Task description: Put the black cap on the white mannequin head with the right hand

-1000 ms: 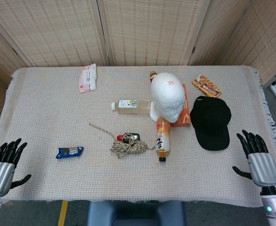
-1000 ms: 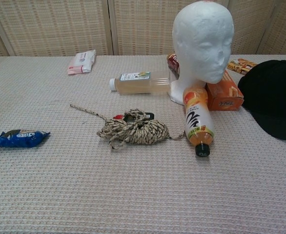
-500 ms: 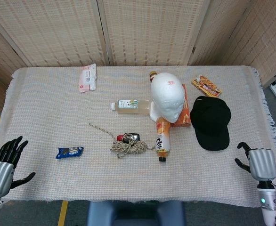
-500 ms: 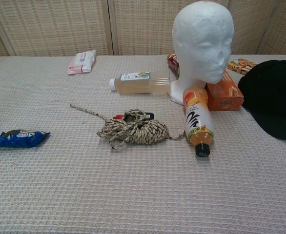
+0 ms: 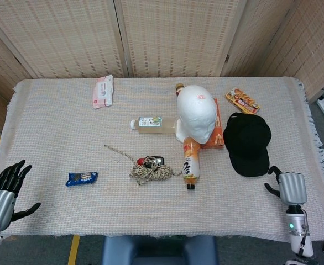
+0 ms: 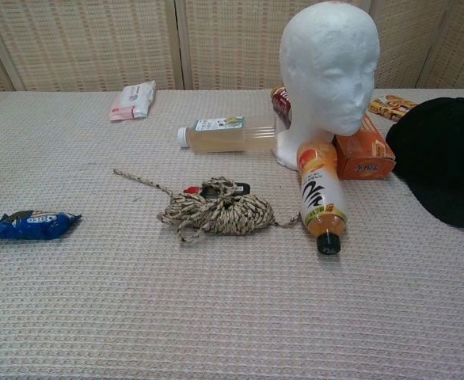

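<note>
The cap [image 5: 248, 142] is seen flat at 3 o'clock of the head [image 5: 197, 110]. The right hand [image 5: 291, 187] is empty; its fingers are partly closed. The left hand [image 5: 1, 194] is spread wide.

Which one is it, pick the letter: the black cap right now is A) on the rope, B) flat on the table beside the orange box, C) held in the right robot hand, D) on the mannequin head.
B: the black cap lies flat on the table next to the orange box.

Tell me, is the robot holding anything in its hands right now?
No, nothing is held. The right hand hangs near the black cap without touching it, and the left hand is empty, fingers spread.
</note>
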You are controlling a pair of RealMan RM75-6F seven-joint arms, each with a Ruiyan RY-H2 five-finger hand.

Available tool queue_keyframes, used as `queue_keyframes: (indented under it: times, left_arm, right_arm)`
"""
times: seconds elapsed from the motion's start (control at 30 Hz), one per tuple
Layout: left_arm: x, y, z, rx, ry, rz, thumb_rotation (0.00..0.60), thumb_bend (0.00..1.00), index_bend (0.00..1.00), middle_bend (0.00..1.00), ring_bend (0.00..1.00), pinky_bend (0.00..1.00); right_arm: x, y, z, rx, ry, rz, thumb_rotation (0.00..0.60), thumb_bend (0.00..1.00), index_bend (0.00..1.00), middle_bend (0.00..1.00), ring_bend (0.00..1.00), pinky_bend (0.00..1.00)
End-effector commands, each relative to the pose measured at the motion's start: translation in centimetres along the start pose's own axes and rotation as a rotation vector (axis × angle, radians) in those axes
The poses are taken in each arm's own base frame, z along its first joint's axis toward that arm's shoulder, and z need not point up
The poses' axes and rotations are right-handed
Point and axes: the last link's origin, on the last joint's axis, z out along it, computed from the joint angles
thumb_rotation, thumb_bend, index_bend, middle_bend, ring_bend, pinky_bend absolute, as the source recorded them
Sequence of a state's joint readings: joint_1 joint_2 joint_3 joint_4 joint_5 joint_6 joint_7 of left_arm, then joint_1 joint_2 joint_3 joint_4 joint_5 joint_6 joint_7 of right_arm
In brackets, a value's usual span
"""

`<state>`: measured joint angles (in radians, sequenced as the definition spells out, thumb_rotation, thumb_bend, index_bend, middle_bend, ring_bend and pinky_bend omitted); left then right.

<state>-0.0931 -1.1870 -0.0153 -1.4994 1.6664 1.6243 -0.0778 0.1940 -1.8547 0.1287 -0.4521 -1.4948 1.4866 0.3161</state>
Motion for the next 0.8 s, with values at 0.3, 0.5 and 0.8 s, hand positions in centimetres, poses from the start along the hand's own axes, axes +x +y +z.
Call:
queue_keyframes:
  times: [0.3, 0.5, 0.8]
  left_arm:
    - [0.2, -0.1, -0.1, 0.002, -0.001, -0.002, 0.6, 0.09, 0.0, 0.0, 0.0, 0.13]
    - [0.1, 0.0, -0.1, -0.001, -0.012, 0.003, 0.6, 0.09, 0.0, 0.0, 0.0, 0.13]
    - [0.1, -0.2, -0.1, 0.019, -0.017, 0.014, 0.6, 0.09, 0.0, 0.0, 0.0, 0.13]
  right_arm:
    - [-2.5, -1.8, 0.9, 0.01, -0.052, -0.006, 0.6, 0.12, 0.5, 1.0, 1.0, 1.0]
    - [-2.9, -1.9, 1.3, -0.005, -0.057, -0.017, 0.6, 0.13, 0.48, 1.0, 1.0, 1.0]
    - [-3.2, -2.3, 2.1, -0.031, -0.055, -0.008, 0.6, 0.15, 0.47, 1.0, 1.0, 1.0]
